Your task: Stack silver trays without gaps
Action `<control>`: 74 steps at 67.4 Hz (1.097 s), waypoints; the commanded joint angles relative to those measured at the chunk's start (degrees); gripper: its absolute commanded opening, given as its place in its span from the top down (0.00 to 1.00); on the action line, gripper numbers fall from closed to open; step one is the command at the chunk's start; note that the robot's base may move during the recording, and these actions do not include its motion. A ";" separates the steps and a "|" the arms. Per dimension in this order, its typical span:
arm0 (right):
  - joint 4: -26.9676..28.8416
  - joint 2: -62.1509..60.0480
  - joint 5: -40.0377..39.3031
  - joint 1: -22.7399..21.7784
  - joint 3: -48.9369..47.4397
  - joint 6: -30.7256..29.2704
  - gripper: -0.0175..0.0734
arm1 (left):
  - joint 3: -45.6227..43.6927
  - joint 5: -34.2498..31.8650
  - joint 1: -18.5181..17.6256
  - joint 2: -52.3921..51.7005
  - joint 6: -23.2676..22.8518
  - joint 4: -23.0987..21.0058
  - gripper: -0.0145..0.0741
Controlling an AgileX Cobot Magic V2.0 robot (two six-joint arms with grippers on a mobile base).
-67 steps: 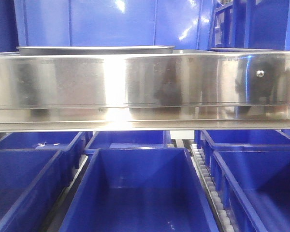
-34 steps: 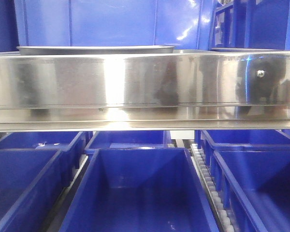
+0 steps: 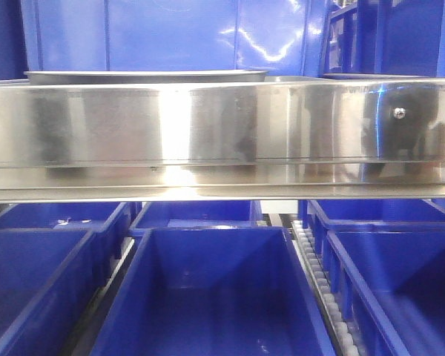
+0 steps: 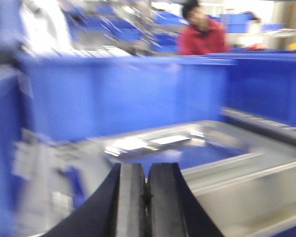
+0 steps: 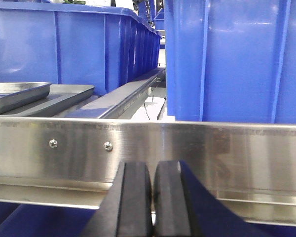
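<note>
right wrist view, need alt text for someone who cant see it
The shut right tool sits low and centre, facing a polished steel rail that spans the frame. Behind the rail, two silver trays lie at left, with tall blue bins behind.

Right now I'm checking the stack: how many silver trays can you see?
2 in the right wrist view: one tray at far left on the shelf, another tray beside it, lying lower. More may be hidden behind the rail.
</note>
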 commanded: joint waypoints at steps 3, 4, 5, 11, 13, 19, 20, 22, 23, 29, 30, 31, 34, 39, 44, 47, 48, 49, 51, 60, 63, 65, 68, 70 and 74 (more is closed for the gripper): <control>0.05 -0.46 -0.81 -0.20 0.00 -0.38 0.82 | 3.55 -6.42 7.68 -2.22 14.68 -14.65 0.85; 0.05 -0.46 -0.81 -0.20 0.00 -0.38 0.82 | 4.13 -6.89 8.56 -2.73 14.68 -14.86 0.85; 0.05 -0.46 -0.81 -0.20 0.00 -0.38 0.82 | 5.03 -7.38 9.66 -3.09 14.68 -14.86 0.85; 0.05 -0.46 -0.81 -0.20 0.00 -0.38 0.82 | 8.30 -7.41 13.32 -5.80 14.58 -14.95 0.85; 0.05 -0.46 -0.81 -0.20 0.00 -0.38 0.82 | 9.72 -7.15 14.16 -6.77 13.72 -15.00 0.85; 0.05 -0.46 -0.81 -0.20 0.00 -0.38 0.82 | 13.71 -6.71 15.90 -10.31 11.09 -14.88 0.85; 0.05 -0.46 -0.81 -0.20 0.00 -0.38 0.82 | 14.31 -6.71 15.99 -11.23 10.96 -14.87 0.85; 0.05 -0.46 -0.81 -0.20 0.00 -0.38 0.82 | 15.76 -6.71 16.12 -12.51 10.45 -14.45 0.85; 0.05 -0.46 -0.81 -0.20 0.00 -0.38 0.82 | 16.31 -6.71 16.12 -13.14 10.43 -14.26 0.85; 0.05 -0.46 -0.81 -0.20 0.00 -0.38 0.82 | 19.47 -6.71 16.12 -15.50 10.44 -13.49 0.85; 0.05 -0.46 -0.81 -0.20 0.00 -0.38 0.82 | 19.95 -6.71 16.12 -15.50 10.44 -13.49 0.85; 0.05 -0.46 -0.81 -0.20 0.00 -0.38 0.82 | 20.45 -6.96 16.12 -15.50 10.25 -13.49 0.85; 0.05 -0.46 -0.81 -0.20 0.00 -0.38 0.82 | 21.02 -8.15 16.20 -15.50 8.46 -13.21 0.85; 0.05 -0.46 -0.81 -0.20 0.00 -0.38 0.82 | 21.02 -6.24 16.20 -15.50 5.20 -11.38 0.85; 0.05 -0.46 -0.81 -0.20 0.00 -0.38 0.82 | 21.02 -5.87 16.20 -15.50 4.70 -10.43 0.85; 0.05 -0.46 -0.81 -0.20 0.00 -0.38 0.82 | 21.02 -5.87 16.20 -15.50 4.70 -10.23 0.85; 0.05 -0.46 -0.81 -0.20 0.00 -0.38 0.82 | 21.02 -5.87 16.20 -15.50 4.70 -10.23 0.85; 0.05 -0.46 -0.81 -0.20 0.00 -0.38 0.82 | 21.02 -5.87 16.20 -15.50 4.70 -10.23 0.85; 0.05 -0.46 -0.81 -0.20 0.00 -0.38 0.82 | 21.02 -5.87 16.20 -15.50 4.70 -10.23 0.85; 0.05 -0.46 -0.81 -0.20 0.00 -0.38 0.82 | 21.02 -5.87 16.20 -15.50 4.70 -10.23 0.85; 0.05 -0.46 -0.81 -0.20 0.00 -0.38 0.82 | 21.02 -5.87 16.20 -15.50 4.70 -10.23 0.85; 0.05 -0.46 -0.81 -0.20 0.00 -0.38 0.82 | 21.02 -5.87 16.20 -15.50 4.70 -10.23 0.85; 0.05 -0.46 -0.81 -0.20 0.00 -0.38 0.82 | 21.02 -5.87 16.20 -15.50 4.70 -10.23 0.85; 0.05 -0.46 -0.81 -0.20 0.00 -0.38 0.82 | 21.02 -5.87 16.20 -15.50 4.70 -10.23 0.85; 0.05 -0.46 -0.81 -0.20 0.00 -0.38 0.82 | 21.02 -5.87 16.20 -15.50 4.70 -10.23 0.85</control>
